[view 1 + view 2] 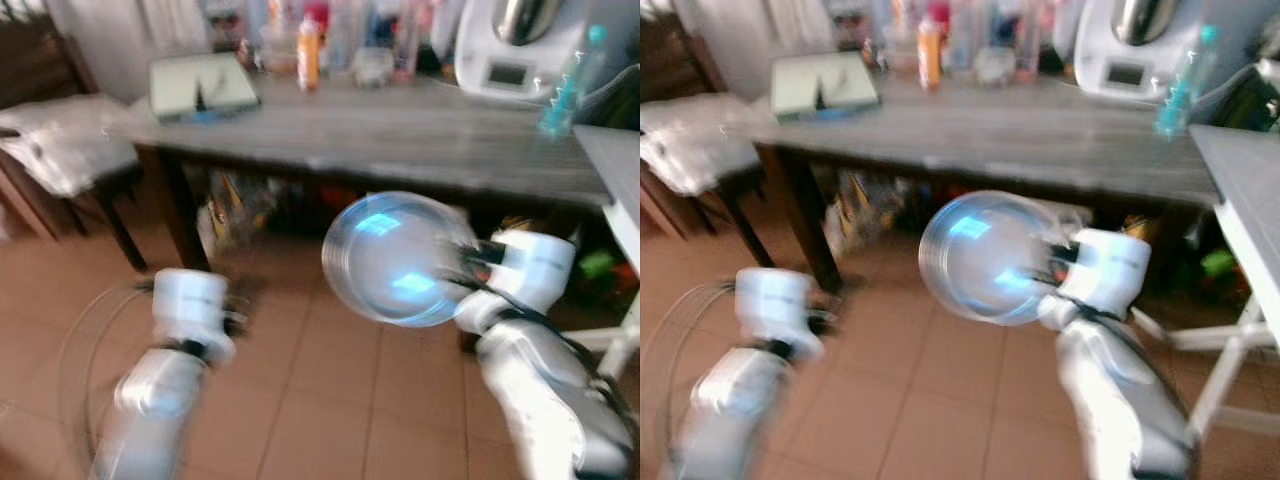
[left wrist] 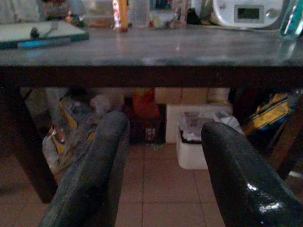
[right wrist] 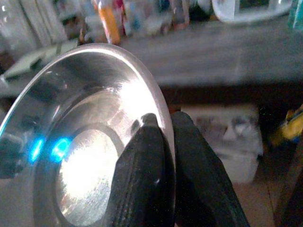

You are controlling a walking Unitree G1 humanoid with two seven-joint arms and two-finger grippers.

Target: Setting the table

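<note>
A round steel plate [image 1: 392,258] hangs tilted on edge in front of me, below the near edge of the grey wooden table [image 1: 400,140]. My right gripper [image 3: 163,120] is shut on the plate's rim [image 3: 90,156], one finger on each side. My left gripper [image 2: 165,130] is lower and to the left, above the tiled floor. It is open with nothing between its fingers and points under the table. The eye views are blurred.
On the table stand a pale green tray [image 1: 200,85], an orange bottle [image 1: 308,55], a white appliance [image 1: 510,50] and a teal bottle [image 1: 565,85]. A cushioned chair [image 1: 60,140] is at the left, a white table [image 1: 615,160] at the right. Bags and a white box [image 2: 199,142] lie under the table.
</note>
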